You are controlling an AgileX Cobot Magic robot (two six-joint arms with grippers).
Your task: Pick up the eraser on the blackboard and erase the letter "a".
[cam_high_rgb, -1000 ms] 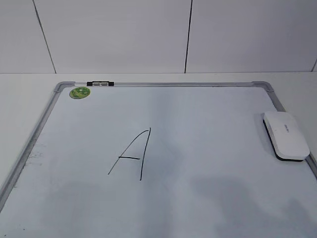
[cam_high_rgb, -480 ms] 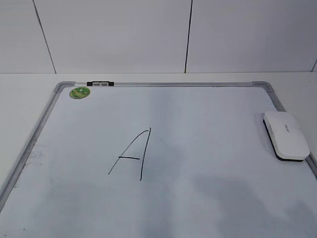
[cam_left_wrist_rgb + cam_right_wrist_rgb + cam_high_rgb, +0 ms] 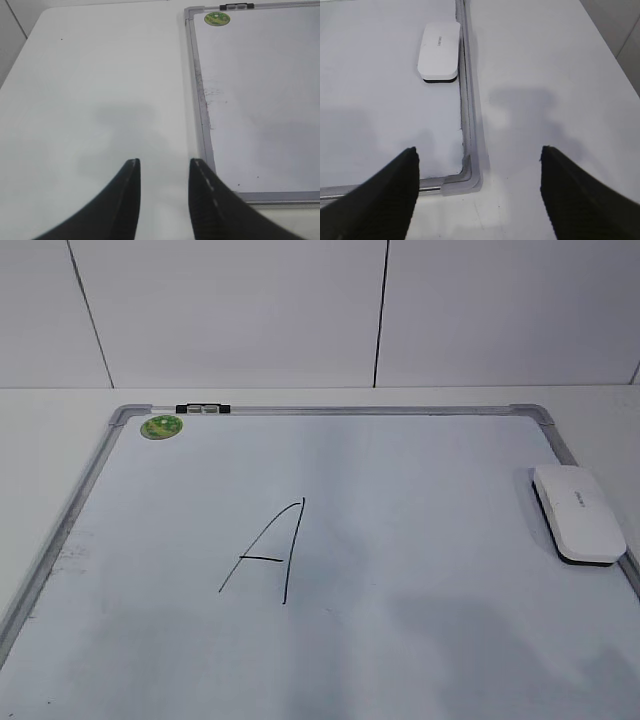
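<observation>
We find the left claw (image 3: 164,167) empty, narrowly parted over the desk (image 3: 100,75) beside the blackboard (image 3: 120,455). Only a capital "A" (image 3: 265,552) shows; this is the letter to erase, still on the board. The eraser (image 3: 578,512) rests by the right frame. The right claw (image 3: 479,160) gapes wide, empty.

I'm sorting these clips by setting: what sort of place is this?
Probably a lab or test bench, not a classroom: a large white dry-erase board with a silver-grey frame lies flat on a plain white table, backed by bare white wall panels, with a white oblong plastic eraser on the board.
</observation>
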